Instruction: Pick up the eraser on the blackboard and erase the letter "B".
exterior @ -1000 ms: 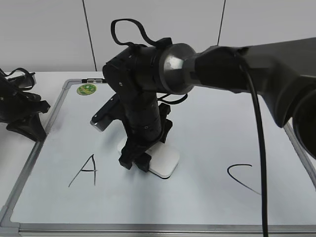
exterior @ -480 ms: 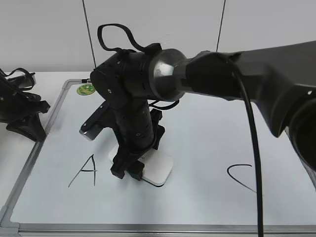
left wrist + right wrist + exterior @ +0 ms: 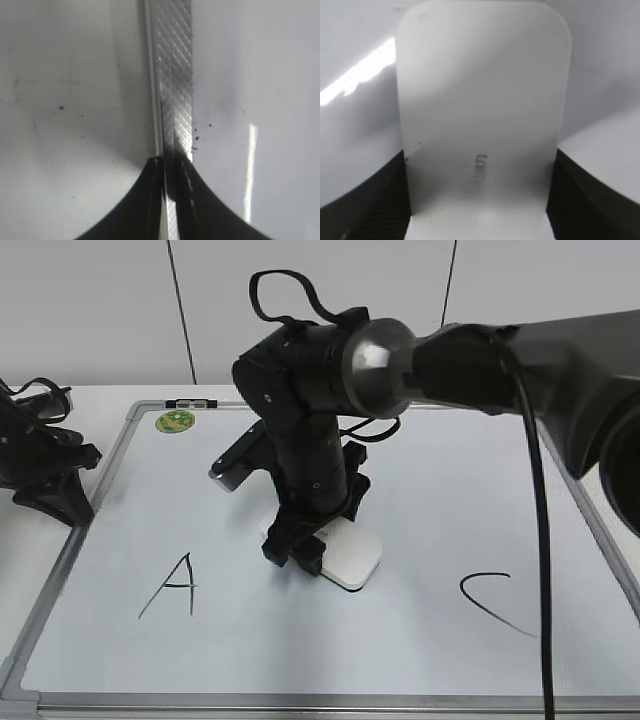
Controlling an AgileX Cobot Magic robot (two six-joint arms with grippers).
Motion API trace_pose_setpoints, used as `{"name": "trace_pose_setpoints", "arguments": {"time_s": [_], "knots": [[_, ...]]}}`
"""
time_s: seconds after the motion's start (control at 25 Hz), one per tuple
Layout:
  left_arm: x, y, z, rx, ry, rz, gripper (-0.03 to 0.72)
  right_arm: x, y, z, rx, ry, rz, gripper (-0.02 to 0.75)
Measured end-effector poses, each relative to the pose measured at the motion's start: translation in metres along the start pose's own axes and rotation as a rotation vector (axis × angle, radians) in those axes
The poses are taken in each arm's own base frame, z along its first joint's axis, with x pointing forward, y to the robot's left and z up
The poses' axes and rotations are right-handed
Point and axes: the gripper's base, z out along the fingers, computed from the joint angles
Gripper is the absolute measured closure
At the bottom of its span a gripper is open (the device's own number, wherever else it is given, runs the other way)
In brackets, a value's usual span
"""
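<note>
The white eraser [image 3: 352, 558] lies flat on the blackboard [image 3: 430, 490], between the black "A" [image 3: 172, 583] and the black "C" [image 3: 492, 601]. My right gripper [image 3: 300, 550] is shut on the eraser and presses it on the board. In the right wrist view the eraser [image 3: 480, 115] fills the frame, held between my two dark fingers [image 3: 479, 200]. The letter "B" does not show; the arm and eraser cover its place. My left gripper [image 3: 55, 490] rests at the board's left edge, its fingers [image 3: 170, 200] shut over the metal frame [image 3: 172, 75].
A round green sticker [image 3: 174, 421] sits near the board's far left corner. A black-and-white marker [image 3: 190, 402] lies on the far frame. The right arm's thick cable hangs over the right side of the board.
My right gripper slid the eraser left, then back right along the board between "A" and "C". The left arm has not moved.
</note>
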Motion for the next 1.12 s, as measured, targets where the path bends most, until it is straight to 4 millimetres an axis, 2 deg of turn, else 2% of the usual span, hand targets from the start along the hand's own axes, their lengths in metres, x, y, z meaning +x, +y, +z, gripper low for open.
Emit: {"name": "trace_pose_setpoints", "arguments": {"time_s": [0.2,0.4,0.52,0.72,0.84,0.96,1.12], "knots": [[0.000,0.000,0.000,0.000,0.000,0.000,0.653,0.002,-0.015,-0.002,0.038,0.000,0.023,0.199],[0.000,0.000,0.000,0.000,0.000,0.000,0.653,0.006,-0.036,-0.039,0.094,-0.085,0.058,0.200],[0.000,0.000,0.000,0.000,0.000,0.000,0.653,0.017,-0.058,-0.061,0.114,-0.124,0.109,0.200],[0.000,0.000,0.000,0.000,0.000,0.000,0.653,0.051,-0.110,-0.083,0.122,-0.160,0.253,0.200],[0.000,0.000,0.000,0.000,0.001,0.000,0.653,0.082,-0.138,-0.092,0.125,-0.157,0.347,0.200],[0.000,0.000,0.001,0.000,0.002,-0.001,0.653,0.114,-0.160,-0.089,0.095,-0.131,0.456,0.199],[0.000,0.000,0.001,0.002,0.002,-0.002,0.653,0.159,-0.183,-0.072,0.025,-0.070,0.627,0.200]]}}
